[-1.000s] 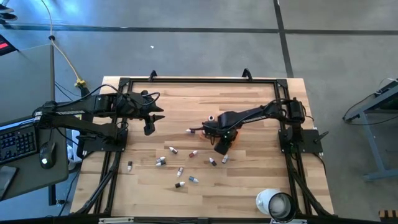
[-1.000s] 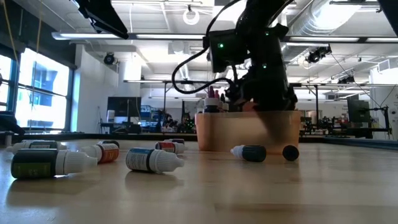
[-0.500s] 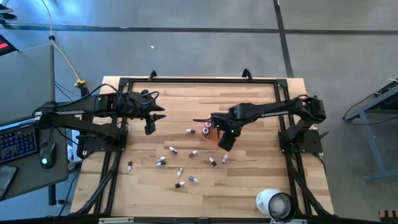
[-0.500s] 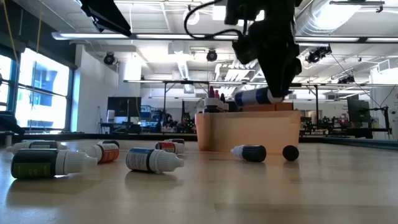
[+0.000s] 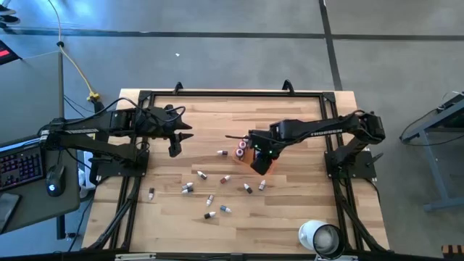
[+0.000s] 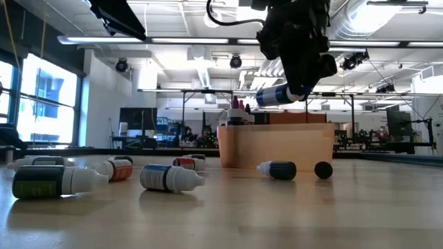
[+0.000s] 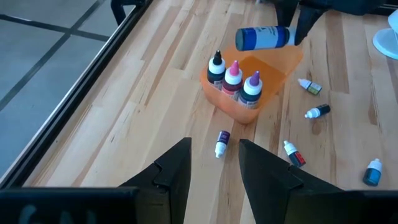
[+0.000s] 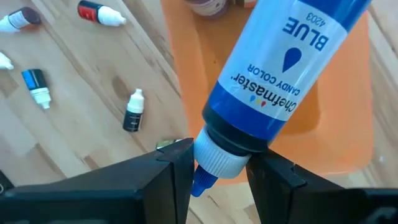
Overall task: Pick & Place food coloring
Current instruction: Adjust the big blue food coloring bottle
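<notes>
My right gripper (image 8: 217, 163) hangs over the translucent orange tray (image 5: 251, 159) and is shut on a blue food coloring bottle (image 8: 283, 74) marked BLUE. That blue bottle (image 6: 278, 95) floats above the tray (image 6: 277, 145). Three small bottles (image 7: 234, 73) stand upright in one end of the tray (image 7: 273, 65). Several more tiny bottles (image 5: 210, 192) lie on their sides on the wood nearer the table's near edge. My left gripper (image 7: 214, 171) is open and waits above the table's left part (image 5: 174, 148), holding nothing. My right gripper pinches the blue bottle between its two fingers at the white cap end (image 8: 219, 155), just below the dark neck. The fingers come from above, across the bottle. The bottle is lifted clear over the tray, lying nearly level, its labelled body (image 6: 271, 97) sticking out sideways.
A large white roll (image 5: 321, 238) stands near the table's near right corner. A black frame (image 5: 232, 94) runs around the table's edges. Loose bottles (image 6: 169, 177) lie in front of the tray in the low view. Bare wood lies between the left gripper and the tray.
My right gripper has risen from low inside the tray, carrying the blue bottle up clear of the table, and has drifted slightly toward the far edge, over the tray. The bottle stays roughly level in the fingers. The left arm has kept still.
</notes>
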Tool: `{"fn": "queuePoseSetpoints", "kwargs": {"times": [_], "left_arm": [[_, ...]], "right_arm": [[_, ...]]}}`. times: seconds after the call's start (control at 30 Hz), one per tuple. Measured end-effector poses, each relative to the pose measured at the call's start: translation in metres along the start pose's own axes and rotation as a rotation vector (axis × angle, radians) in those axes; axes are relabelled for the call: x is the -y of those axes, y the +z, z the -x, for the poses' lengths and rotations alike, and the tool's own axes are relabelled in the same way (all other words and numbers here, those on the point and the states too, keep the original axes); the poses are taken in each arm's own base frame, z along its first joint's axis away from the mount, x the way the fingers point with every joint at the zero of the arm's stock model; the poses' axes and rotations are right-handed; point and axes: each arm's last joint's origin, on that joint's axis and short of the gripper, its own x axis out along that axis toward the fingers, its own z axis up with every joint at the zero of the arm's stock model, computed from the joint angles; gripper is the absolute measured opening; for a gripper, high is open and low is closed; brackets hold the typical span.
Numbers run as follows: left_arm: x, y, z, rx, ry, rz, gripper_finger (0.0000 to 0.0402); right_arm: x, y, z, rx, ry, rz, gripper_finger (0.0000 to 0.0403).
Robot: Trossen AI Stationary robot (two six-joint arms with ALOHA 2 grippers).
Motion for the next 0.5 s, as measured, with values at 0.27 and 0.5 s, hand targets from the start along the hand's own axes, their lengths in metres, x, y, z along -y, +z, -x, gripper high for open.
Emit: {"fn": "queuePoseSetpoints", "kwargs": {"times": [0.27,0.5], "left_arm": [[0.0000,0.0000,0.0000,0.000,0.000,0.000,0.0131],[0.0000,0.0000,0.0000,0.000,0.000,0.000,0.0131]], "right_arm": [[0.0015,-0.0003,0.0004,-0.082,0.080,-0.035,0.0124],[0.0086,0.0070,0.0030,-0.174,0.212,-0.163,0.0124]]}}
